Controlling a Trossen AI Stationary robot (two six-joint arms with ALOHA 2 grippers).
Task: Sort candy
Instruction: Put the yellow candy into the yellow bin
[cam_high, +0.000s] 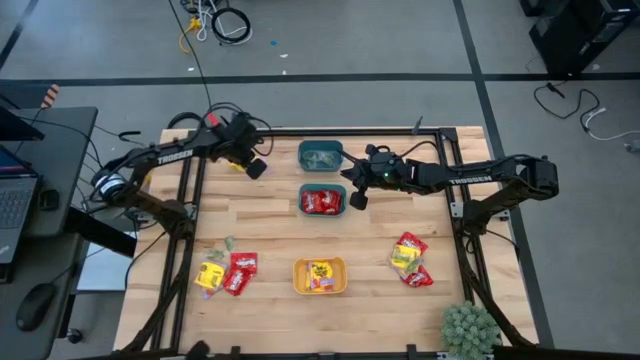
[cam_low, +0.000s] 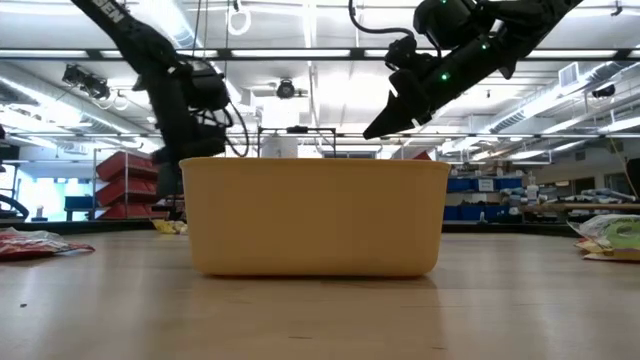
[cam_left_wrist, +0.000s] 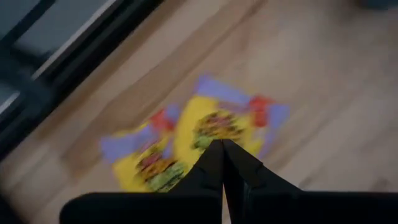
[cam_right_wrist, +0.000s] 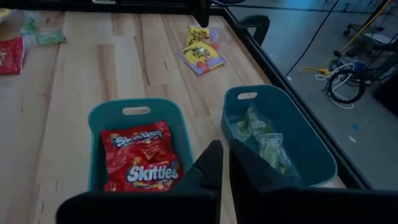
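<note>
Sorting is partly done, and the step in hand looks like picking up one more yellow packet near the far left corner of the table (cam_high: 270, 215). The left gripper (cam_left_wrist: 222, 149) is hanging right over that yellow packet (cam_left_wrist: 199, 134), and its two fingers are pressed together. The wrist picture is blurry there, so it is hard to say if the tips are pinching the wrapper or just sitting above it. If they have it, the next move is lifting it and carrying it to the orange bin (cam_high: 320, 276) by the near edge, where yellow candy is already lying.

The right gripper (cam_high: 357, 197) is hovering between the two teal bins by the far edge, with its fingers together and nothing in them. The red packets (cam_right_wrist: 140, 158) are lying in the nearer teal bin (cam_right_wrist: 99, 118), just beside that claw. The pale green candy (cam_right_wrist: 264, 140) is lying in the other teal bin (cam_right_wrist: 311, 134).

More red and yellow packets (cam_high: 228, 272) are waiting near the left edge, and another pile (cam_high: 410, 260) is waiting near the right edge.
</note>
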